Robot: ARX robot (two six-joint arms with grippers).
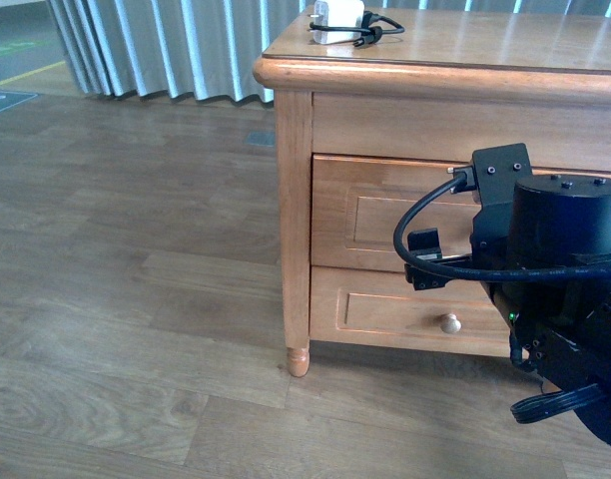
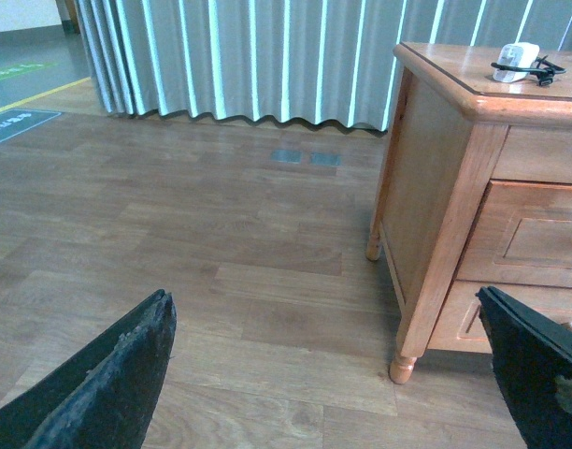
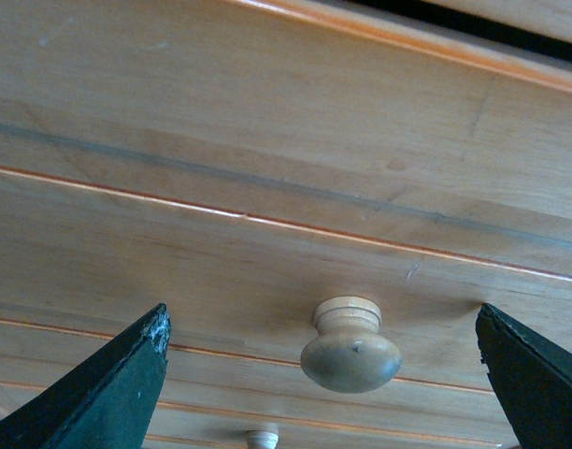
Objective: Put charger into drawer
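Your charger (image 1: 337,20) lies on top of the cabinet (image 1: 294,200), toward the top's left edge and a short way back from the front lip, well above the drawer (image 1: 380,215) and apart from both arms. Its white block sits on the left and the thin black cable is bunched against its right side, so the whole thing runs left to right across the top with the cable end pointing right. You cannot tell which way the plug pins face, and the front view cuts off the far part of the block. The drawer looks shut, its panel flush with the cabinet frame in the front view. Your right arm (image 1: 565,239) is up against the drawer front and hides much of it there. In the right wrist view the right gripper (image 3: 321,323) has its fingers (image 3: 108,393) spread wide, with the drawer's round pale knob (image 3: 350,346) between them. Neither finger touches the knob, and nothing is gripped. The lower drawer (image 1: 405,314) sits just below with its own knob (image 1: 450,322). Your left gripper (image 2: 323,299) is also spread wide and empty, over the wooden floor (image 2: 221,234) to the left of the cabinet, with the grey curtain (image 2: 249,56) far behind.
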